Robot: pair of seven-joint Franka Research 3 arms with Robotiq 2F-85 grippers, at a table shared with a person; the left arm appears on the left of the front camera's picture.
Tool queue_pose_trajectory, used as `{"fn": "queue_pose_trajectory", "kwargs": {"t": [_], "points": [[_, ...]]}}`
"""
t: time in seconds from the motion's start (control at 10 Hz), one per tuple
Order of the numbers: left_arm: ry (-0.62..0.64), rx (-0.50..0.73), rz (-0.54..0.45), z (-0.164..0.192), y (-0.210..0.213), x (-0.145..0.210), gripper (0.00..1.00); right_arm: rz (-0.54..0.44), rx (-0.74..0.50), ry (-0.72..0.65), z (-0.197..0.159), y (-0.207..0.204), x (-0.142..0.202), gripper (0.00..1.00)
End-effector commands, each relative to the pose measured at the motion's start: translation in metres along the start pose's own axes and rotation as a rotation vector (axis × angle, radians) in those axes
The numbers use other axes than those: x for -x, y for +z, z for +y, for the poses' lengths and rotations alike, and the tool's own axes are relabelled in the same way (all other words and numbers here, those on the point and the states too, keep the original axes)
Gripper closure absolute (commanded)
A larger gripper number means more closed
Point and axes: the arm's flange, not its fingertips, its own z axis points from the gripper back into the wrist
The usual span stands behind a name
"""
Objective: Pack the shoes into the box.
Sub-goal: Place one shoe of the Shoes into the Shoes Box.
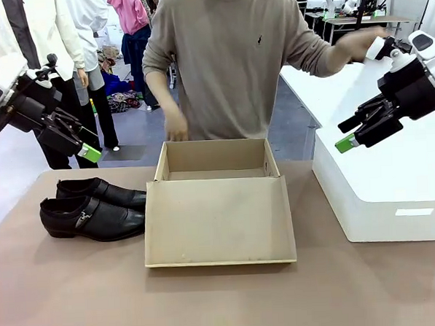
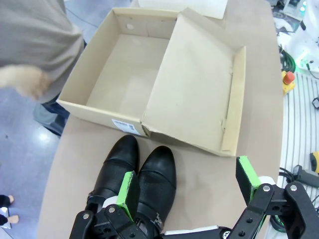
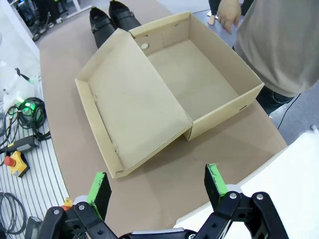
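Observation:
The two glossy black shoes (image 1: 92, 207) lie side by side on the table's left, toes toward the box; in the left wrist view the shoes (image 2: 139, 179) sit right under my fingers. The tan cardboard box (image 1: 216, 159) stands open at mid-table, its lid (image 1: 218, 221) folded flat toward me, inside bare. My left gripper (image 1: 81, 141) hangs open above the shoes (image 3: 112, 15), holding nothing. My right gripper (image 1: 358, 130) is open, raised over the white box at right. Both wrist views show the box (image 2: 124, 74) (image 3: 199, 74) empty.
A big white plastic box (image 1: 383, 191) fills the table's right side. A person (image 1: 227, 60) stands behind the cardboard box, one hand (image 1: 176, 125) near its back wall, the other arm stretched toward my right arm. Bare tabletop (image 1: 210, 302) lies in front.

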Motion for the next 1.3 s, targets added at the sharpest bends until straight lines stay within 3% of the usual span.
{"fn": "queue_pose_trajectory", "kwargs": {"t": [0.0, 0.8, 1.2], "points": [[-0.016, 0.013, -0.022, 0.003, 0.000, 0.000, 0.00, -0.031, -0.011, 0.026, -0.005, -0.002, -0.001, 0.00], [-0.016, 0.013, -0.022, 0.003, 0.000, 0.000, 0.00, -0.031, -0.011, 0.026, -0.005, -0.002, -0.001, 0.00], [-0.052, -0.003, 0.115, 0.014, 0.018, -0.017, 0.00, -0.031, -0.011, 0.026, -0.005, -0.002, -0.001, 0.00]]}}
